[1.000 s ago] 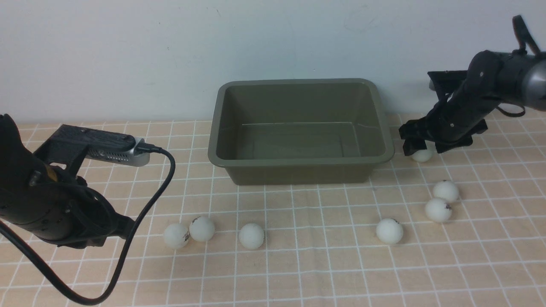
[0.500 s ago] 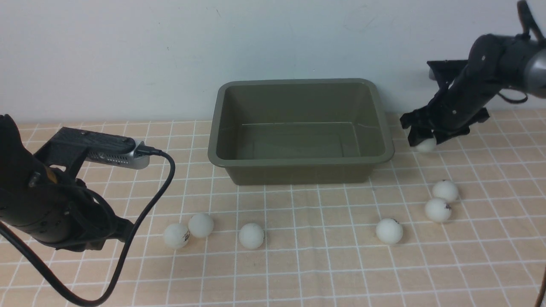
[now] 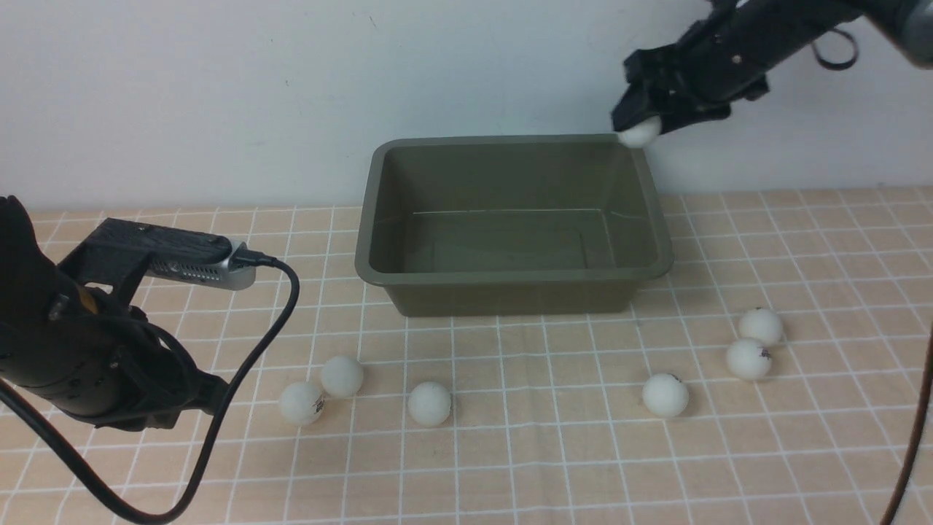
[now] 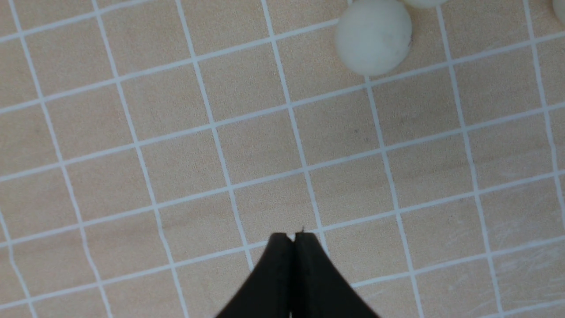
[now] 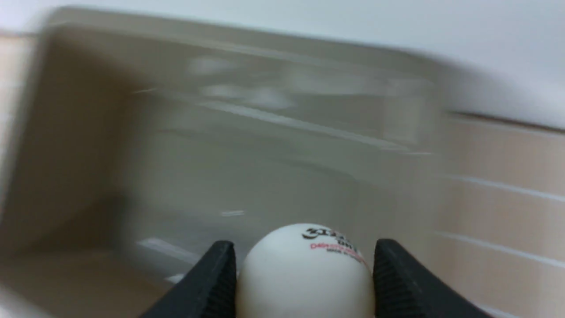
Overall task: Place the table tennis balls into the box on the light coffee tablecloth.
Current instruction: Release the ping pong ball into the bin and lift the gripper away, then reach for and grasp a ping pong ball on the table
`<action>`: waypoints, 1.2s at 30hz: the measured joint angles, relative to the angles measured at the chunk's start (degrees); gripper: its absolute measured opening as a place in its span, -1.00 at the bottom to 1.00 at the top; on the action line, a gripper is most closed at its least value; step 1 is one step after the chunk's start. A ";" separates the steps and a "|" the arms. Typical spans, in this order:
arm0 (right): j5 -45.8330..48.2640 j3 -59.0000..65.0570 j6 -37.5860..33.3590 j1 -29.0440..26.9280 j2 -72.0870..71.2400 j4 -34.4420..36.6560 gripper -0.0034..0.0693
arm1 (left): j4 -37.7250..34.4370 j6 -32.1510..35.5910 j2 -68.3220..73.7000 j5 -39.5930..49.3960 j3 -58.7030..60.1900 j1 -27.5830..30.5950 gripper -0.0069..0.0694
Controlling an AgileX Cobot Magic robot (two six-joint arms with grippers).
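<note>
Ball [image 3: 640,133] clamped in right fingers [image 3: 637,124], now raised over box [image 3: 510,277] corner, left fingers [image 4: 293,240] closed

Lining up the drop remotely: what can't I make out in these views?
- Front view: left claw hidden behind its own arm.
- Right wrist view: box smeared by motion blur, rim unclear.
- Left wrist view: two table tennis balls cut off by frame edges.
- Front view: held ball partly covered by right claw, its print too small.
</note>
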 joint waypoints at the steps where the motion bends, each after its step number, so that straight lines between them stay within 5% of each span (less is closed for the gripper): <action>1: 0.21 0.00 -0.20 1.91 0.54 0.23 0.09 | 0.00 0.00 0.00 0.00 0.00 0.00 -1.00; 11: 0.20 0.00 -0.19 8.74 6.24 -4.14 0.10 | 0.00 0.00 0.00 0.04 0.00 0.00 -1.00; 18: 0.06 -0.25 0.20 8.74 7.22 -4.39 0.44 | 0.00 0.00 0.00 0.10 0.00 0.00 -1.00; 23: 0.26 -2.05 0.46 8.69 6.16 -5.46 0.50 | 0.00 0.00 0.00 0.16 0.00 0.00 -1.00; 30: 0.64 0.36 4.26 5.06 -4.81 -14.10 0.49 | -0.06 0.00 0.00 0.26 0.00 0.00 -1.00; 36: 0.64 14.43 5.59 -0.30 -18.11 -21.15 0.50 | -0.06 0.00 0.00 1.23 0.00 0.00 -1.00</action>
